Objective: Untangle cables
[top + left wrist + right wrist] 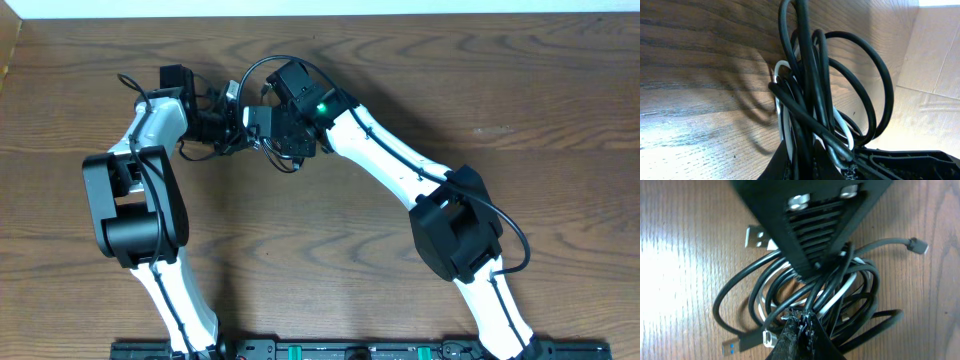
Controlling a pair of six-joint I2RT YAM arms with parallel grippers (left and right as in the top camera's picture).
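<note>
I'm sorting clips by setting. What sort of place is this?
Probably a robotics test bench: a wood-grain table, two robot arms rising from a base rail at its edge, a cardboard panel alongside, and tangled cables as the workpiece.

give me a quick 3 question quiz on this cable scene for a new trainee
1. True or false: the cables lie spread out flat on the table, untouched.
2. One cable in the bundle is not black. Its colour: A red, B white, C yellow?
3. Which is shut on the bundle: the left gripper, the right gripper, or both?
Key: 1 false, they are bunched together and gripped. 2 B, the white cable. 3 both.
</note>
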